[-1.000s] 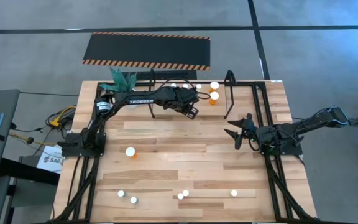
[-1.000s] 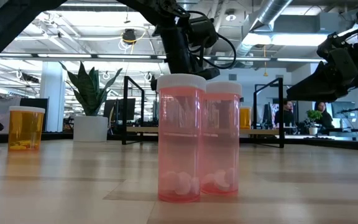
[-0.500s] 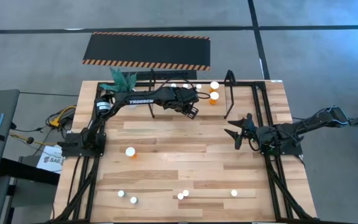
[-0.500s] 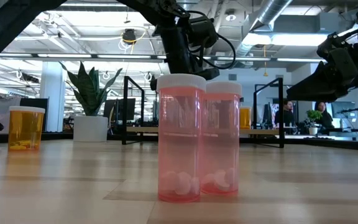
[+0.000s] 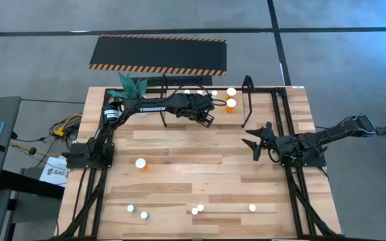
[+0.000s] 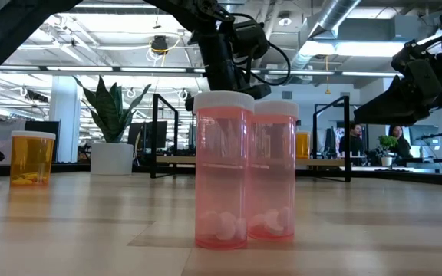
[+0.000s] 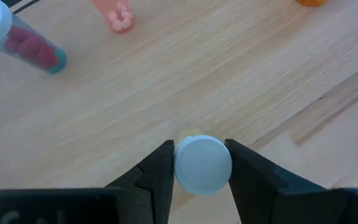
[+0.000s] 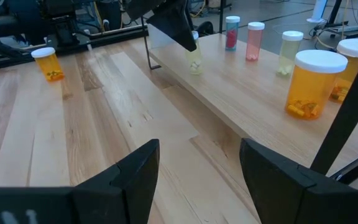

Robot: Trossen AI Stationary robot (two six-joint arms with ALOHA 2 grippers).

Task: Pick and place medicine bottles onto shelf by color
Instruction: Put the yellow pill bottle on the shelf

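The left end effector (image 7: 201,167) stood over the shelf (image 8: 253,93), fingers around a white-capped bottle (image 7: 202,164), barely parted. Risk: lifting off crooked could snag the cap and topple it. The right end effector (image 5: 259,140) waited, half open, empty, over the bench (image 5: 200,167).

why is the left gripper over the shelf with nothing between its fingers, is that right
Not quite. The left gripper is over the shelf, but a white-capped bottle sits between its fingers, as the left wrist view shows.
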